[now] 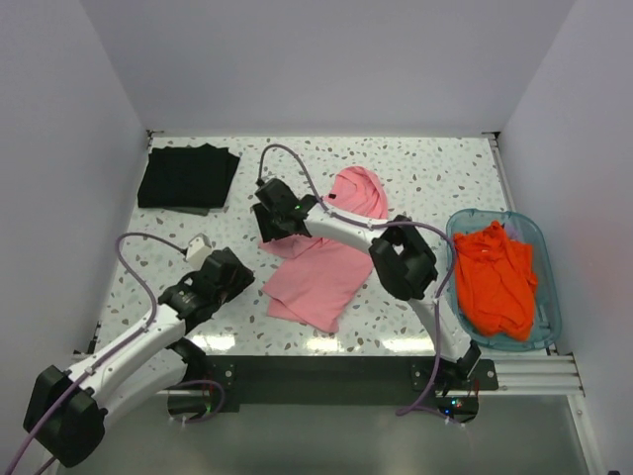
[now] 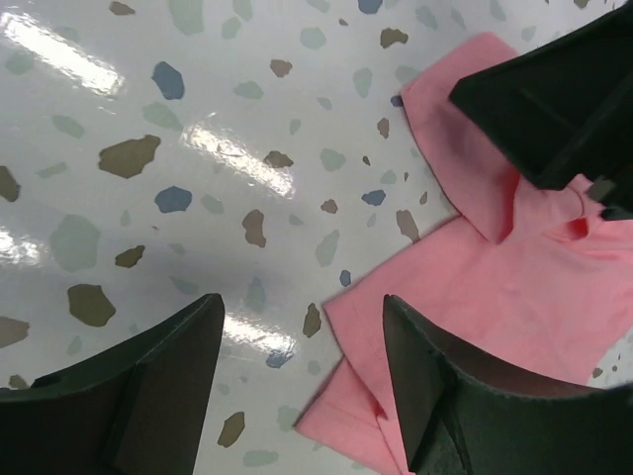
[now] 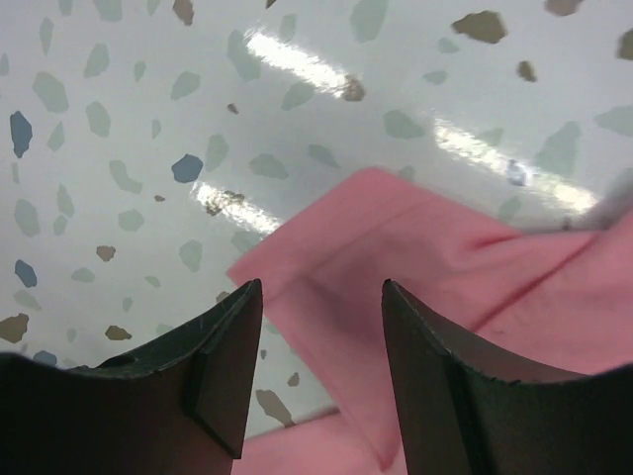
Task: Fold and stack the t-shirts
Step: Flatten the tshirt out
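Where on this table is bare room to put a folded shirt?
Free: far right of the table, between the pink t-shirt and the teal tub; also the near strip before that shirt. Crowded: beside the black t-shirt, around the left gripper and right gripper.

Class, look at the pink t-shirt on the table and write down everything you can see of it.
The pink t-shirt is plain soft cloth, lying partly folded and slantwise on the speckled table, with what looks like its neck end at the far side. Doubled layers show at its near left corner. The right arm crosses above it. The right pincer hovers open over a sleeve edge on its left side. The left pincer stands open at the near corner.
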Available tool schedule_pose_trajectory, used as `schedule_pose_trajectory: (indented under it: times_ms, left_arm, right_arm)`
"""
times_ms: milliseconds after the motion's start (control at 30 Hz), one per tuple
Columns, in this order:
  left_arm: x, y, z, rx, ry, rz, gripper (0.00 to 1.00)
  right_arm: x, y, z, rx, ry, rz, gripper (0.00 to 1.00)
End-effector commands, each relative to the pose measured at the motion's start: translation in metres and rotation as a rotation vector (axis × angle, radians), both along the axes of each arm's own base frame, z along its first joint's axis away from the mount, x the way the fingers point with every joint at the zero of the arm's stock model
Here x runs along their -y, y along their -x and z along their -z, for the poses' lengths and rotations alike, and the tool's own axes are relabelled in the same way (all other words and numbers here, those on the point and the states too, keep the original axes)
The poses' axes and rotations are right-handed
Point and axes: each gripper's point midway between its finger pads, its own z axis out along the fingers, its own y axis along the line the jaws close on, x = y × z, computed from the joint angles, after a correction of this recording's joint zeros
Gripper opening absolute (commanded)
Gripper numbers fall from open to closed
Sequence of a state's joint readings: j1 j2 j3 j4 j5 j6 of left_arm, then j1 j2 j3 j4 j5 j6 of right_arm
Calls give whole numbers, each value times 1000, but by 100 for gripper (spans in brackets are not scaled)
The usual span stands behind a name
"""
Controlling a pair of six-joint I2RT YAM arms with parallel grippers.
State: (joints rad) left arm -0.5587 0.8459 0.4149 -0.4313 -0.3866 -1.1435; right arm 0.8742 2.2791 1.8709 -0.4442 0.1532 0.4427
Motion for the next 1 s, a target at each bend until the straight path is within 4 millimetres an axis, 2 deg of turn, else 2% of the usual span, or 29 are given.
schedule_pose_trajectory:
  times_ms: [0,200,333,433,567,600,667,733,767,833,867,967]
  left_arm:
    - [-27,1,-17,28,-53,-121,71]
    - [-28,1,-28,41,-55,-107,73]
    - [-25,0,-27,40,-54,-88,73]
    - [-20,-1,-23,28,-49,-68,73]
    - [-9,-4,-20,30,-28,-7,73]
    - [-6,-4,-20,35,-20,6,74]
    - [2,-6,-18,52,1,46,74]
    - [9,-9,-17,78,18,84,76]
    - [12,-9,-16,73,28,99,77]
    - [16,-11,-14,78,31,118,78]
    - [18,-11,-10,66,32,131,78]
    - [28,-12,-2,51,38,180,77]
  right_arm:
    - [-30,9,1,23,-16,-65,56]
    - [-39,21,20,17,30,-60,59]
    - [-27,21,33,4,82,-12,55]
    - [-16,22,41,2,126,17,43]
    - [-6,19,40,12,163,44,11]
    - [-5,18,38,17,167,43,6]
    - [-3,15,27,41,165,49,0]
    - [1,7,12,69,154,67,0]
    - [3,5,-8,92,132,71,0]
    - [9,-3,-29,124,105,86,0]
    - [12,-5,-50,148,79,94,0]
    - [32,-12,-77,179,77,133,0]
